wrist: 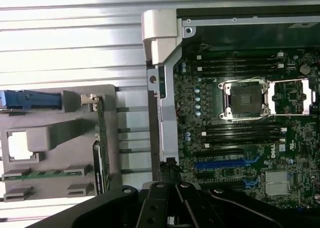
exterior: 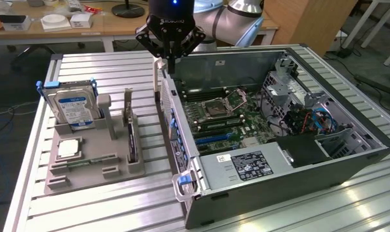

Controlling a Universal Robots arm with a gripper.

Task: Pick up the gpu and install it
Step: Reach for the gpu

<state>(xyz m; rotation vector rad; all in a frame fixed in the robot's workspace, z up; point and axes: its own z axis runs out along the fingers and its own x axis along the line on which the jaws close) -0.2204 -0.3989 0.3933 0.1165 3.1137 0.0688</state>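
Zero steps done: the gpu (exterior: 130, 133) stands upright in the grey tray (exterior: 85, 169), near the hard drive (exterior: 75, 106), well apart from my gripper (exterior: 171, 66). Fingers are pressed together on nothing, hovering over the computer case (exterior: 324, 174) wall nearest the tray. Pickup and install are both left.

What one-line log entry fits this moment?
gripper: shut, holding nothing, over computer case wall | gpu: upright in gray holder, ungripped | lid: off

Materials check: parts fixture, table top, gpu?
Parts fixture: probably matte grey plastic; uniform dull colour, blocky moulded slots.
Table top: likely bare aluminium; bright ribbed slats with glare.
gpu: dark circuit board; pale silvery end bracket, likely sheet metal.
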